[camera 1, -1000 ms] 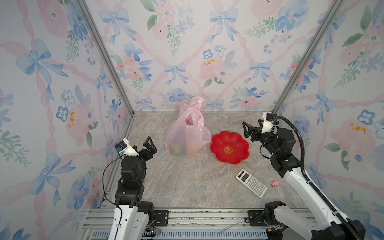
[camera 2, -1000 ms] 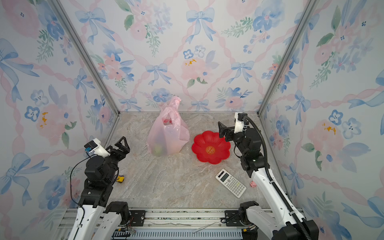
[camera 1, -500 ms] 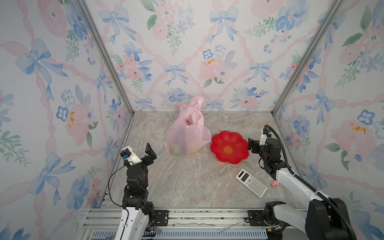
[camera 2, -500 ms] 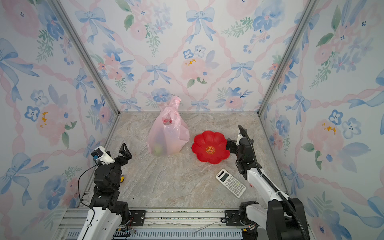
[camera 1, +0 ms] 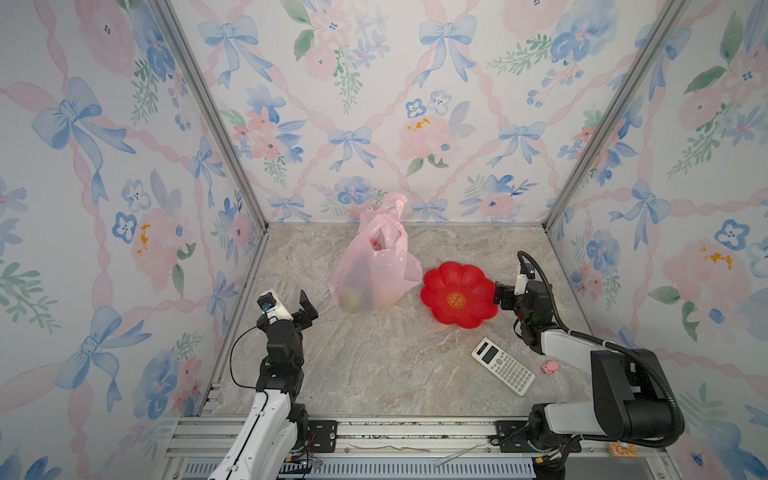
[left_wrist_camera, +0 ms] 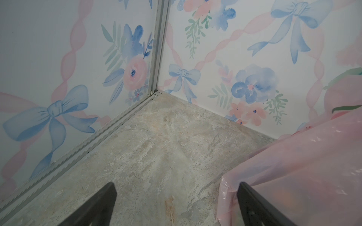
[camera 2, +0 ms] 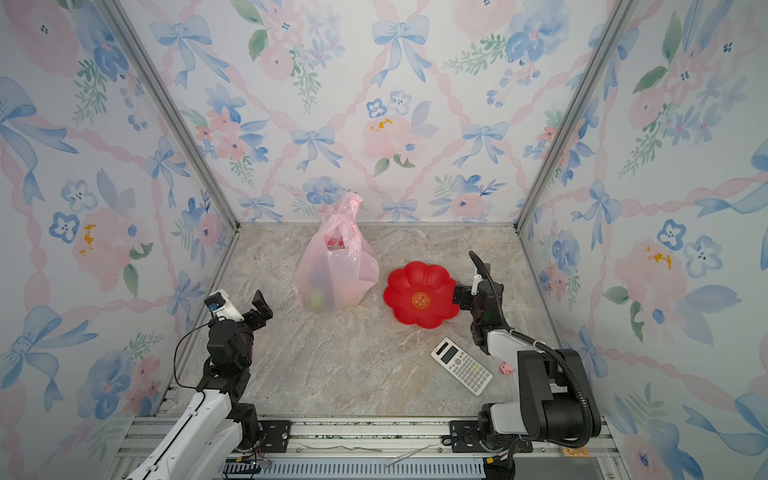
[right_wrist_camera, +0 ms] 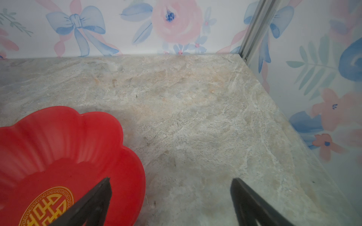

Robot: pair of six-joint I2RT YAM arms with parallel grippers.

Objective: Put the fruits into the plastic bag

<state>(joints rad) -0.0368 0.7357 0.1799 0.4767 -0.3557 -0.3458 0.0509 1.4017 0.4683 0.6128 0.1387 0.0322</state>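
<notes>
Standing at the back of the desk (camera 1: 374,365): the plastic bag (camera 1: 376,266) is seen upright in both top views, its handles bunched at the top.
Fruits (camera 1: 384,293): seen dimly through the bag's thin side, low down; a green ball (camera 1: 352,300) is made out, the rest are too blurred to tell.
Left claw (left_wrist_camera: 176,185): held wide, nothing is gripped; it is near the bag's lower left side, not touching.
Right claw (right_wrist_camera: 171,179): held wide, nothing is gripped; it is just beside the red plate (camera 1: 457,295).
Red plate: set just right of the bag.
Calculator (camera 1: 503,372): laid flat near the front, with a pink pig (camera 1: 550,366) close by.
</notes>
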